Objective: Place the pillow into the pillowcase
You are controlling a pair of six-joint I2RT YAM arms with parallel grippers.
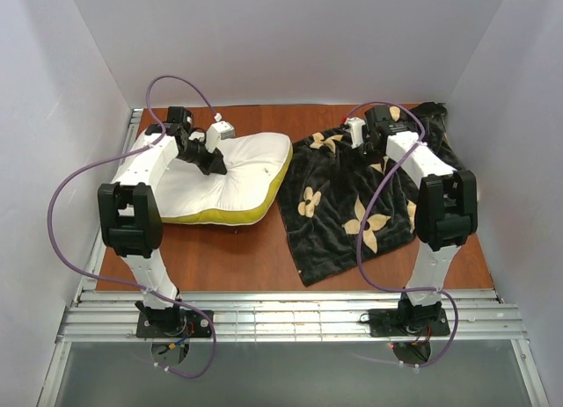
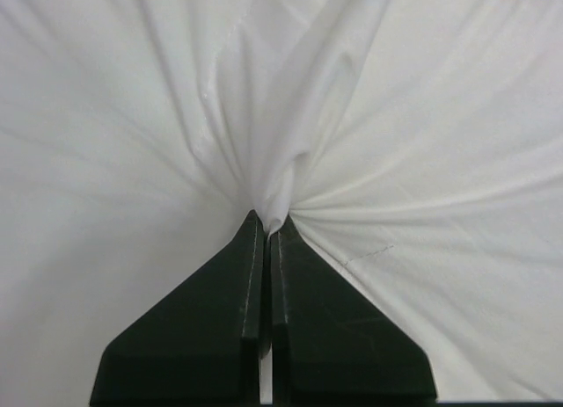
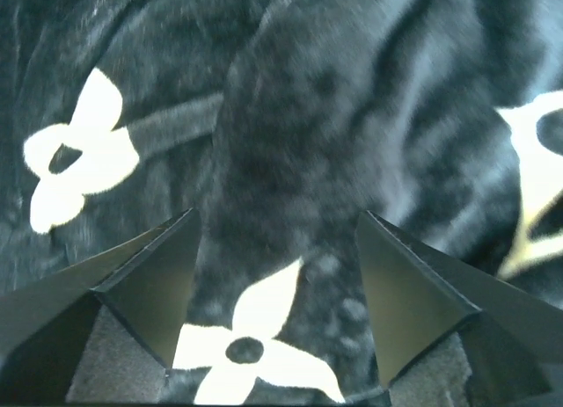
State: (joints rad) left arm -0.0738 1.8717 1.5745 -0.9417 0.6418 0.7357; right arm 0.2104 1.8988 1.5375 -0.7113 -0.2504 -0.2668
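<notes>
Pinches a gathered fold of the plump white quilted pillow (image 1: 251,174) with yellow side band in the left pincer (image 2: 268,224), shut tight, on the left half of the brown table (image 1: 237,258) near the far edge. Straddles a ridge of the black plush tan-flowered pillowcase (image 1: 339,205) with the right pincer (image 3: 274,215), jaws apart, on the right half up to the far right corner.

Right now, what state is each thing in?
pillow: lying uncovered, cloth pinched up.
pillowcase: rumpled, lying beside the pillow.
left gripper: shut on a pillow fold.
right gripper: open, straddling a pillowcase ridge.
</notes>
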